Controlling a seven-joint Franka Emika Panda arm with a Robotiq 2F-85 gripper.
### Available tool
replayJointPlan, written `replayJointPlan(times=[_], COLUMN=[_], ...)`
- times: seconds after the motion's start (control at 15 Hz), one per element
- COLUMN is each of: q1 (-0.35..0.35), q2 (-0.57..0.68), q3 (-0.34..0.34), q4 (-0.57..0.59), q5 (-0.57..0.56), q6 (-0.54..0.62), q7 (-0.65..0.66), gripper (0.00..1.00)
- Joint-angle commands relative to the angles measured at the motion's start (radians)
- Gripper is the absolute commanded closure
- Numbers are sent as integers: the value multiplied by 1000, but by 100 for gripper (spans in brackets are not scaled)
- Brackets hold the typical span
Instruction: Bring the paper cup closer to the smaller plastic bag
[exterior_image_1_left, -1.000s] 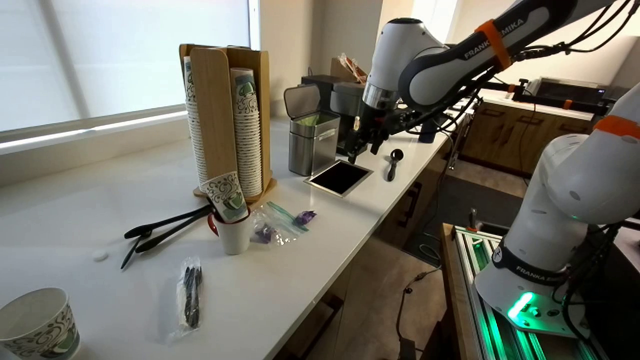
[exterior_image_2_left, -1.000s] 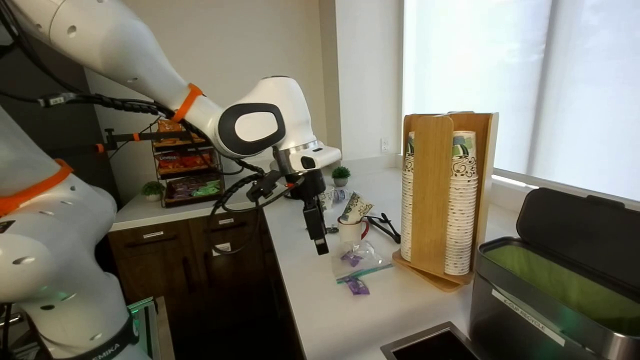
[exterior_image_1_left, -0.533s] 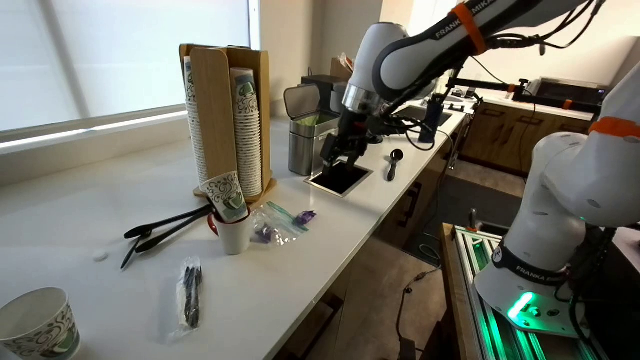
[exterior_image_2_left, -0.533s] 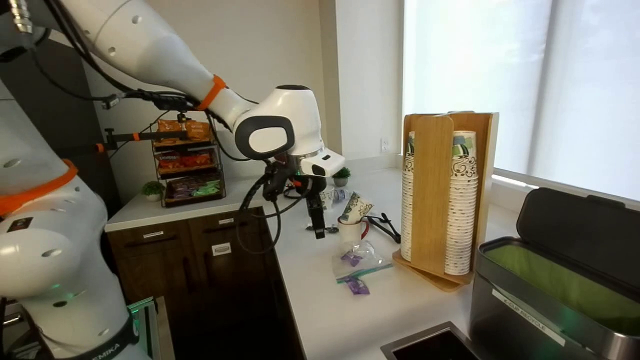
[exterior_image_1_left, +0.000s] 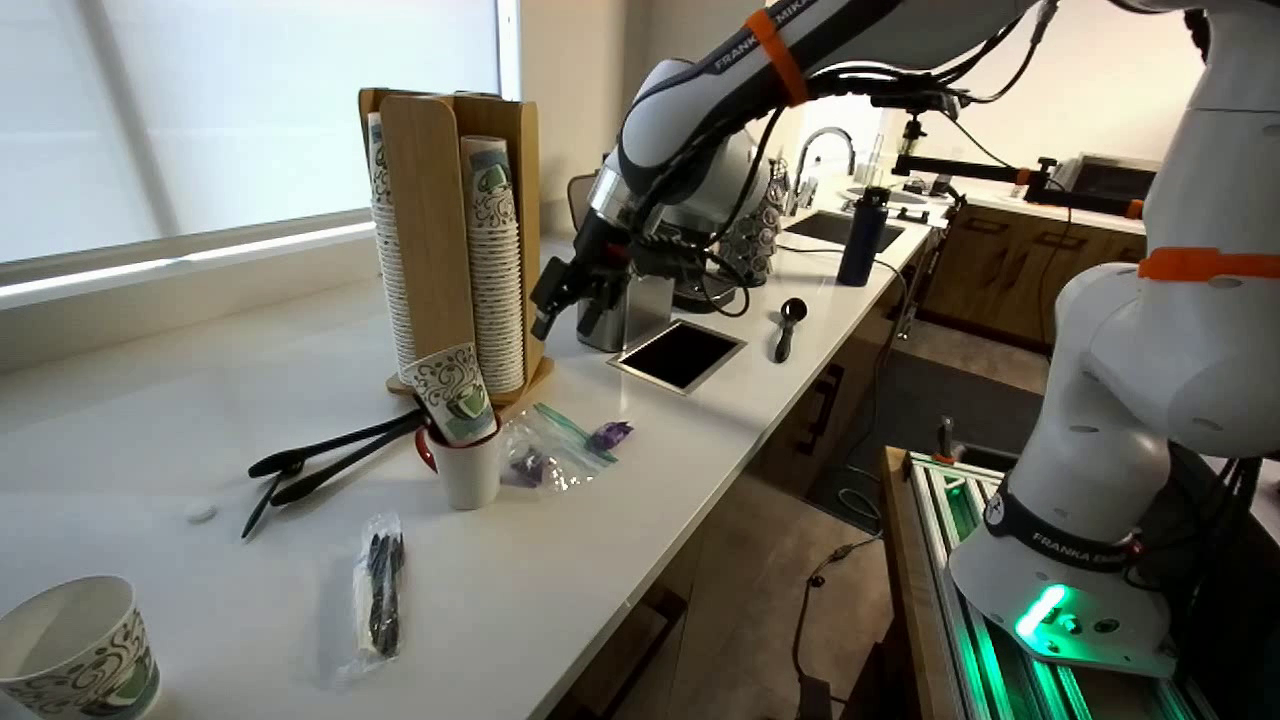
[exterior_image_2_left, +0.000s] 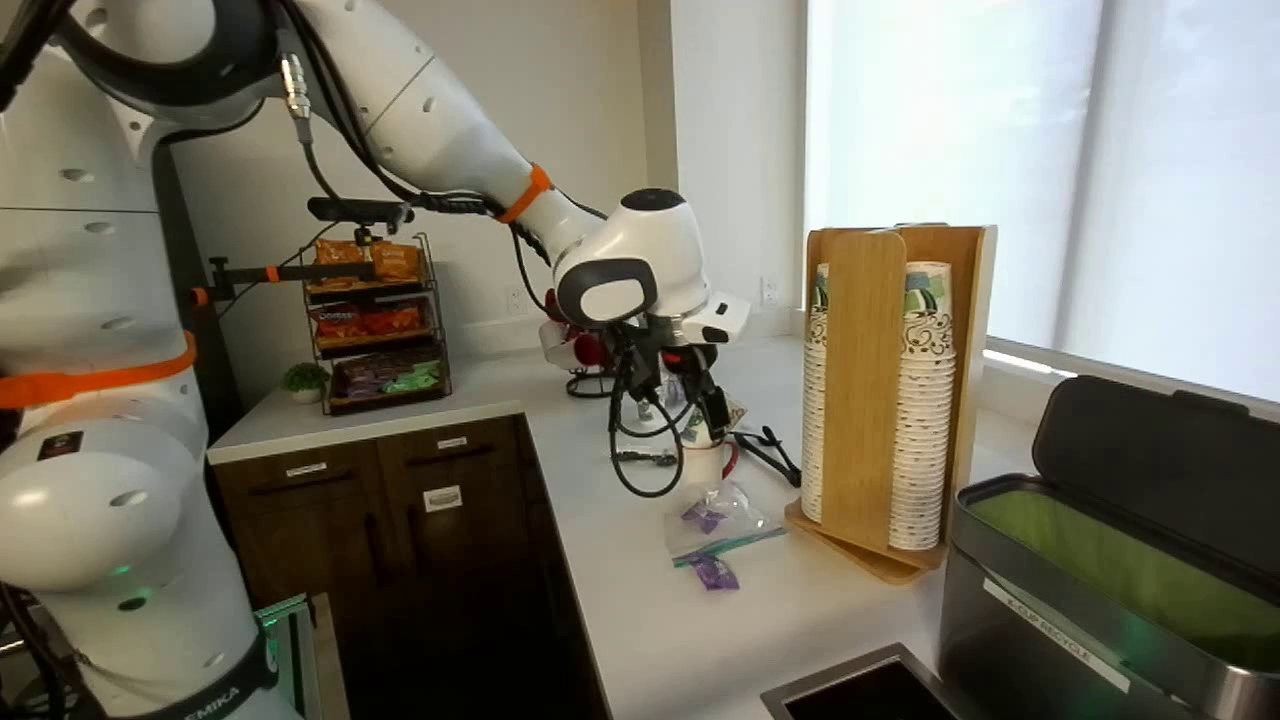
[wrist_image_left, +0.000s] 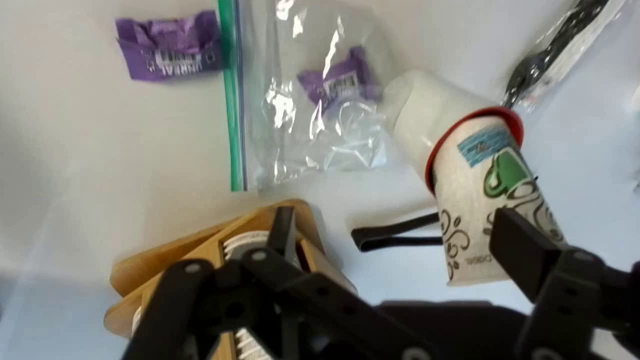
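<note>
A white counter (exterior_image_1_left: 480, 605) runs beneath the claw (exterior_image_1_left: 565, 325), and to one side of it a window (exterior_image_2_left: 940, 120) glows (nearly white, from where I stand). Beyond the claw rises a beige wall (exterior_image_2_left: 560, 80); dark wood cabinets (exterior_image_2_left: 310, 540) sit lower.

Free counter (exterior_image_1_left: 432, 537) between mug (exterior_image_1_left: 468, 478) and narrow bag (exterior_image_1_left: 380, 590), tongs (exterior_image_1_left: 340, 467) and cup rack (exterior_image_1_left: 432, 240) near mug

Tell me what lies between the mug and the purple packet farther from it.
The clear zip bag, with the nearer purple packet visible through it, as the wrist view shows.
</note>
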Motion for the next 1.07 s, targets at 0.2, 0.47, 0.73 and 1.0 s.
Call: replayJointPlan(times=[0.2, 0.47, 0.73, 1.0], q1=[-36, -17, -16, -25], q2=[38, 105, 170, 230], q3=[33, 56, 77, 104], q4=[34, 74, 124, 188], q5=[0, 101, 142, 193], q6=[19, 129, 191, 221], q7=[9, 26, 45, 49], gripper=[0, 0, 0, 0])
